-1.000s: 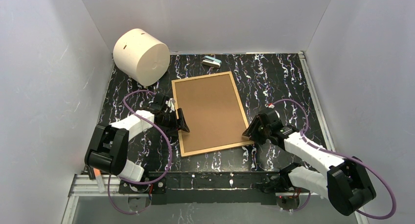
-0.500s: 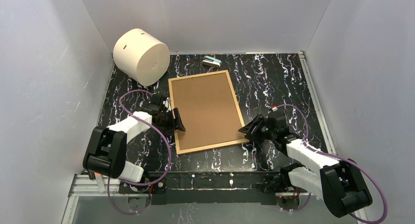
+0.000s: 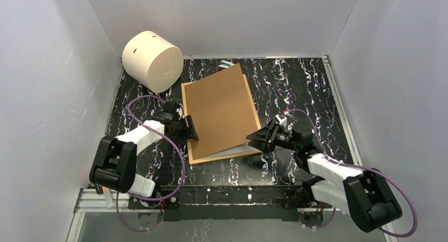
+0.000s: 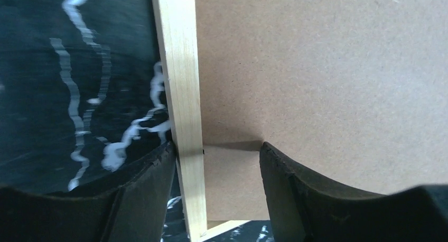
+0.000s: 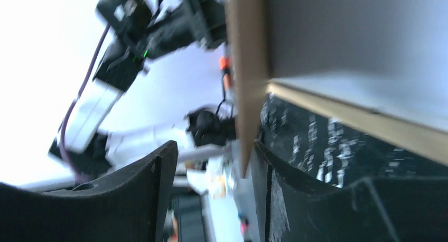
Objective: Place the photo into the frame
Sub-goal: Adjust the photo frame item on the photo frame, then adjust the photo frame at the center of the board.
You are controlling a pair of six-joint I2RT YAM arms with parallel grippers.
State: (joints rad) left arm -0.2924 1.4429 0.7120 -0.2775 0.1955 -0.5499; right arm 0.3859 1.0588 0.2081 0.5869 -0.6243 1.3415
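left claw (image 4: 216, 153) straddles the frame (image 4: 182, 83) edge, right claw (image 5: 211, 160) round the backing board (image 3: 216, 107) edge (both part open, clamping nothing), so lever up slowly.

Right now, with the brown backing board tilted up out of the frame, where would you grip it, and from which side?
Grip its raised near-right corner, coming from the right. That edge of the backing board stands clear of the frame, so fingers fit around it. The left edge lies low beside the left gripper.

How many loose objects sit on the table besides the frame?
2: a cream cylinder at back left; a small teal item peeking behind the raised board. Others may hide beneath it.
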